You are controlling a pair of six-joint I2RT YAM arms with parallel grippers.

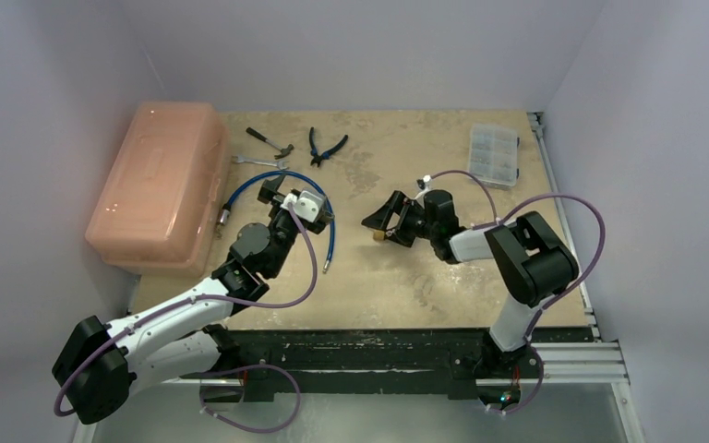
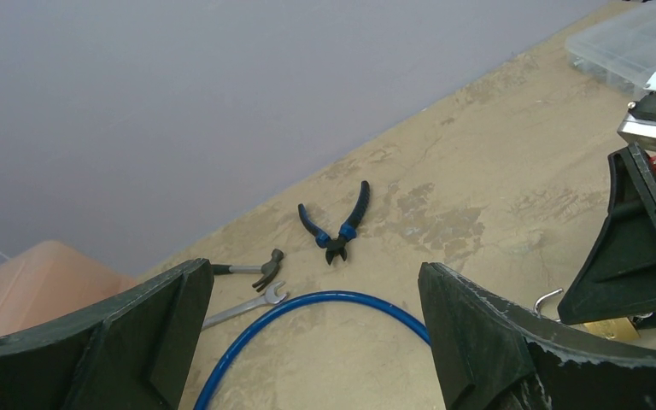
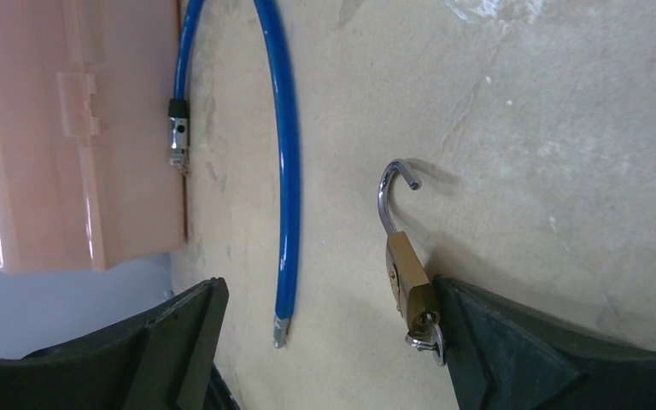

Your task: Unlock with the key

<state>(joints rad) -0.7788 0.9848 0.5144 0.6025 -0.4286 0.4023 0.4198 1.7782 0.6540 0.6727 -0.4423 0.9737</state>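
Sitting shackle-open, the brass padlock (image 3: pixel 407 278) has the key (image 3: pixel 427 337) stuck in its bottom, just beside a right gripper (image 3: pixel 333 342) finger. Left gripper (image 2: pixel 316 342) fingers are spread apart, same for the right.

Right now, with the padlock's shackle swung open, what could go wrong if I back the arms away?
1. The padlock, with the key at its base, lies right beside one finger of the open right pincer, perhaps touching it; a sideways pull could drag it along.
2. The loose end of the blue cable lies to the left of those fingers and might snag if they swing that way.
3. The open left pincer hangs higher than the right one and off to its left, so the arms could clash only if they swing toward each other.
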